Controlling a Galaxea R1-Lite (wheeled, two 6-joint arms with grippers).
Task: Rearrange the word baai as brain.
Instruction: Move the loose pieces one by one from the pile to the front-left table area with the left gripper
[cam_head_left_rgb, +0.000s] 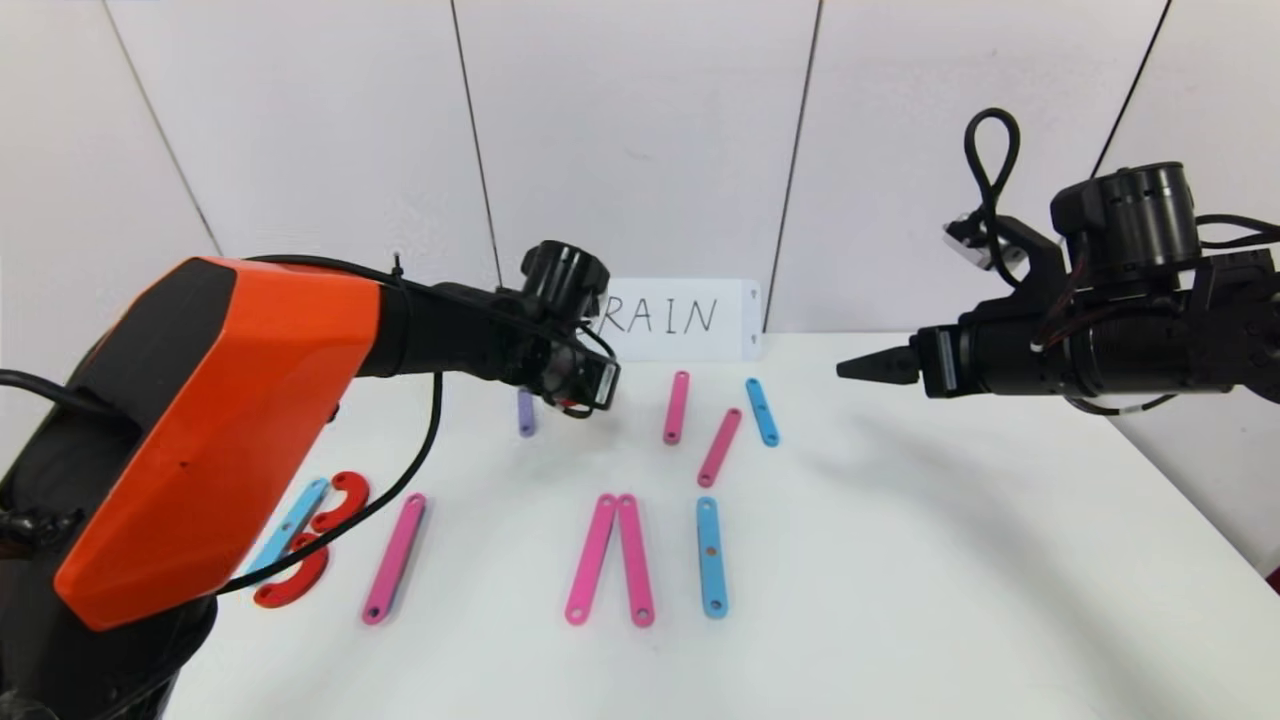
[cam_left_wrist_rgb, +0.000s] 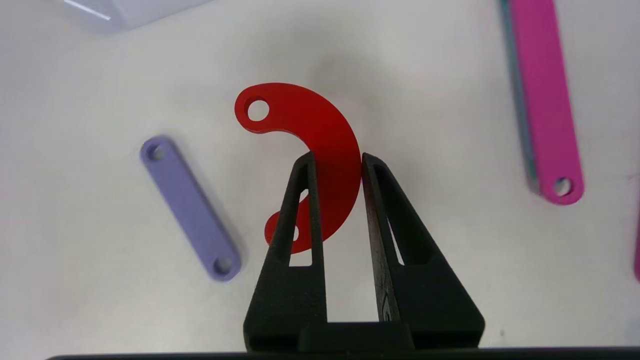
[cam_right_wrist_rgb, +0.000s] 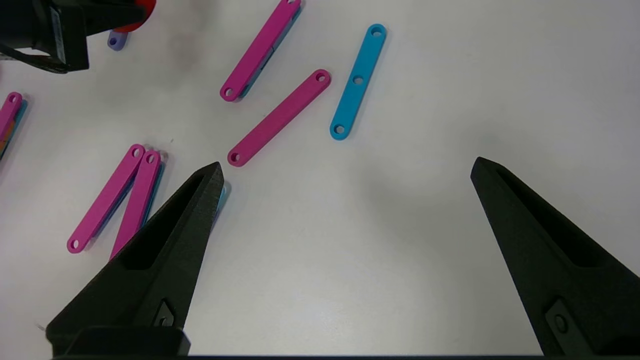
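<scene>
Left gripper (cam_left_wrist_rgb: 336, 162) clenched on red curve (cam_left_wrist_rgb: 320, 140), held flat above table (cam_left_wrist_rgb: 450, 100), purple strip (cam_left_wrist_rgb: 190, 207) just beside: likely bowl for R. Right gripper (cam_right_wrist_rgb: 345, 170) released, idle, hovering above bare table beside pink strip (cam_right_wrist_rgb: 279, 117) and blue strip (cam_right_wrist_rgb: 358, 80).

The head view looks down over the white table (cam_head_left_rgb: 900, 560) toward its far edge. Both wrist views look down close, sharing the far-edge purple strip (cam_left_wrist_rgb: 190, 210).

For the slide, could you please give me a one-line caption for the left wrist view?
Left gripper shut on a red curve, held above the table beside a purple strip.
</scene>
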